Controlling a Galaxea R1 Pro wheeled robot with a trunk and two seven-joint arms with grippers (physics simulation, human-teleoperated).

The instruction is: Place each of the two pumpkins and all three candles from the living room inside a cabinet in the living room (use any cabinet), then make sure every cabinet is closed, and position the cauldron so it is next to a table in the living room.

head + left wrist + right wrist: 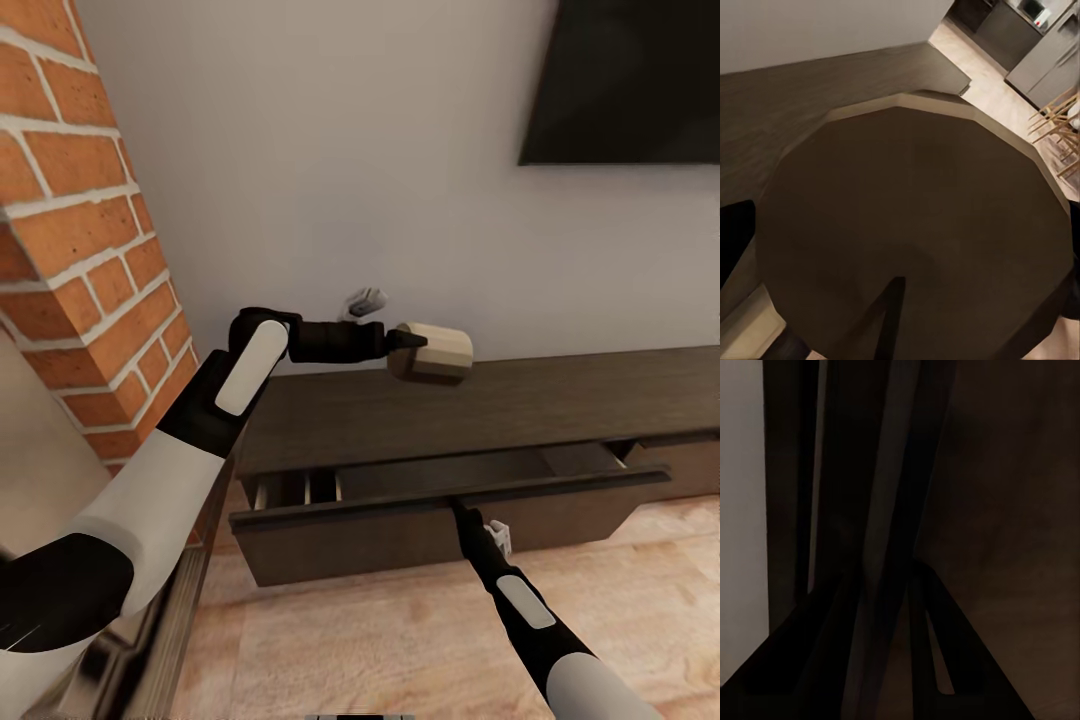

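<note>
Head view: left gripper [412,342], at frame centre, is clamped on a candle [437,352] held on its side above the top of the cabinet [480,410]. A black TV [630,80] occupies the upper right and a brick fireplace [80,250] the left. Left wrist view: the candle's [915,225] dark side fills most of the frame, cabinet top behind it. The wide drawer [440,505] stands partly open at lower centre; its contents cannot be made out. Right gripper [462,512] is at the drawer's front edge; the right wrist view shows its fingers [937,660] close together astride that dark edge.
</note>
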